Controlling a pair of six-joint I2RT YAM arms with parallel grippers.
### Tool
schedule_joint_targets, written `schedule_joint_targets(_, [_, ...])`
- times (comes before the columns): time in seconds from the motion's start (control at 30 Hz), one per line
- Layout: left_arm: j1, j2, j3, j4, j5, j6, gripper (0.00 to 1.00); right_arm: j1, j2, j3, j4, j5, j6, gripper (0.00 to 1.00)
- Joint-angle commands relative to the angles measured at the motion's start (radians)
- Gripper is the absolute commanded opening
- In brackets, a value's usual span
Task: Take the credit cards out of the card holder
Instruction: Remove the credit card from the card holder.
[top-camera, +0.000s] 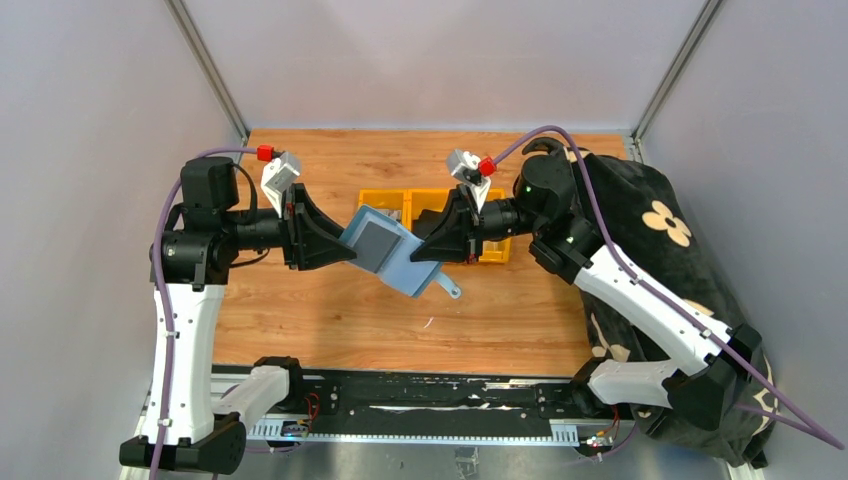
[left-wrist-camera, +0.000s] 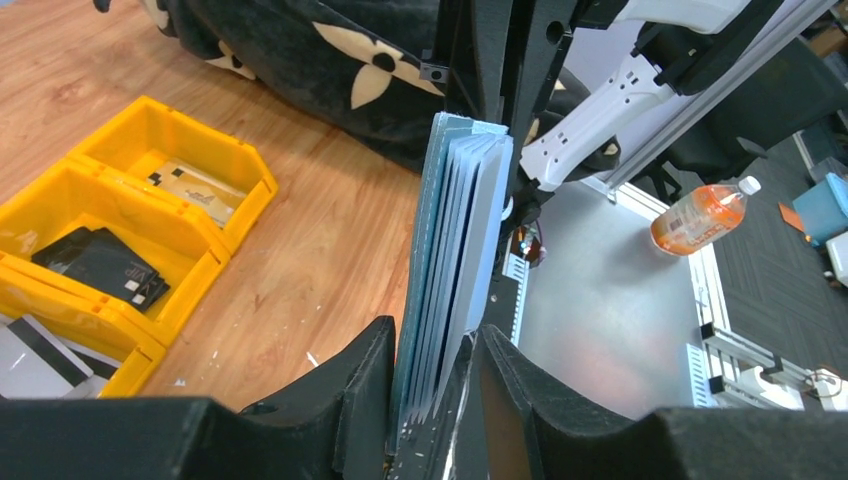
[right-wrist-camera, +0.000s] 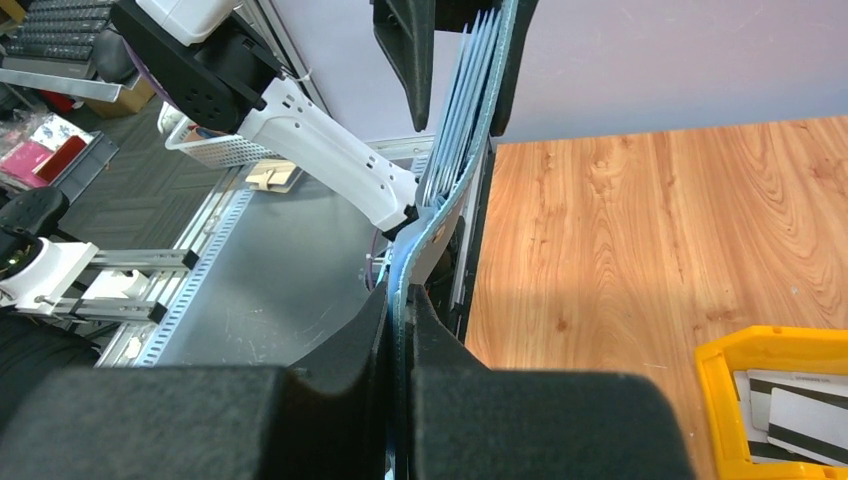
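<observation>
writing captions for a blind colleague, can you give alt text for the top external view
A flat slate-blue folding card holder hangs between two black grippers above a wooden table: the right gripper pinches one end, the left gripper straddles the other. Yellow plastic bins sit just beyond it.

- My overhead camera looks down on the desk (top-camera: 300, 330) from behind the arms.
- Wrist cameras sit close behind the left pincer (left-wrist-camera: 437, 335) and right pincer (right-wrist-camera: 403, 310), facing each other across the card holder (top-camera: 410, 265).

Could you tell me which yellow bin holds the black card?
The middle bin in the left wrist view; the far bin has a tan card, the near bin pale striped cards.
</observation>
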Motion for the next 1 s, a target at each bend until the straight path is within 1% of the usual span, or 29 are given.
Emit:
schedule_joint_targets(0.0, [0.0, -0.011, 0.02, -0.1, 0.114, 0.095, 0.39, -0.014, -0.02, 0.001, -0.009, -0.014, -0.036, 0.0])
schedule_joint_targets(0.17, [0.0, -0.008, 0.022, -0.1, 0.13, 0.085, 0.38, -0.019, -0.019, 0.011, -0.087, 0.011, -0.09, 0.0])
schedule_joint_targets(0.27, [-0.001, -0.012, 0.016, -0.099, 0.118, 0.092, 0.37, -0.028, -0.016, 0.014, -0.105, 0.026, -0.097, 0.0])
schedule_joint_targets(0.53, [-0.001, -0.025, -0.007, -0.101, 0.072, 0.133, 0.32, -0.027, -0.017, 0.02, -0.079, 0.009, -0.068, 0.0])
schedule_joint_targets(0.73, [-0.001, -0.028, 0.0, -0.105, 0.022, 0.173, 0.26, -0.027, -0.019, 0.017, -0.045, -0.008, -0.048, 0.0])
schedule_joint_targets(0.83, [0.0, -0.033, -0.006, -0.109, 0.008, 0.194, 0.24, -0.022, -0.019, 0.014, -0.01, -0.018, -0.023, 0.0])
schedule_joint_targets(0.97, [0.0, -0.036, -0.002, -0.107, 0.006, 0.191, 0.24, -0.009, -0.011, 0.021, -0.013, -0.019, -0.03, 0.0])
